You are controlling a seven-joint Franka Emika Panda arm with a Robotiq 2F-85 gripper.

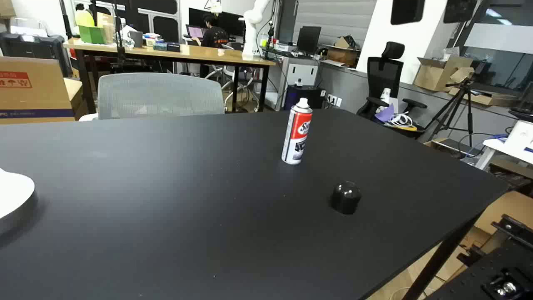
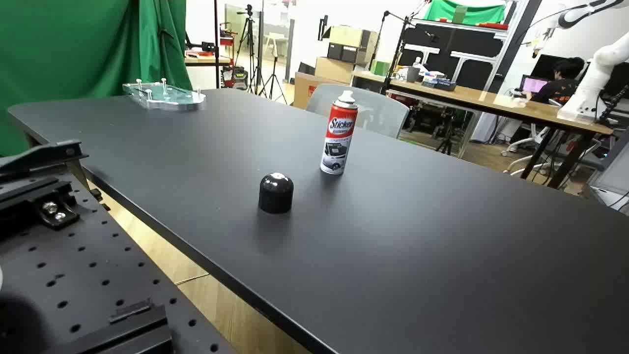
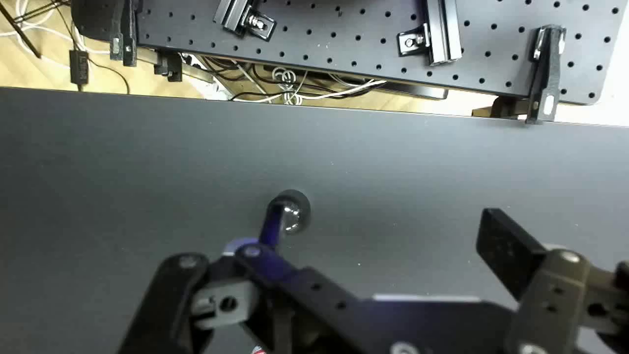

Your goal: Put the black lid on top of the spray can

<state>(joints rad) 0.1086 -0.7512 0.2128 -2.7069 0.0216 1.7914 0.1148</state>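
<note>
The black lid [image 1: 346, 198] stands dome up on the black table, and it also shows in an exterior view [image 2: 276, 193]. The spray can [image 1: 297, 132] stands upright a short way from the lid; its red and white label shows in an exterior view [image 2: 339, 133]. In the wrist view my gripper [image 3: 385, 219] is open with nothing between its fingers. Its left finger overlaps part of the lid [image 3: 298, 212], with the table seen below; it is well above the lid, not touching it. Only a sliver of the can [image 3: 257, 350] shows at the bottom edge there. The gripper is out of both exterior views.
The black table [image 1: 166, 200] bears a transparent plate with posts [image 2: 167, 96] at its far end. A perforated black mounting board [image 2: 123, 265] lies beyond the table edge, with clamps and rails. A grey chair [image 1: 160, 96] stands at the table. A white rounded object [image 1: 14, 193] shows at the left.
</note>
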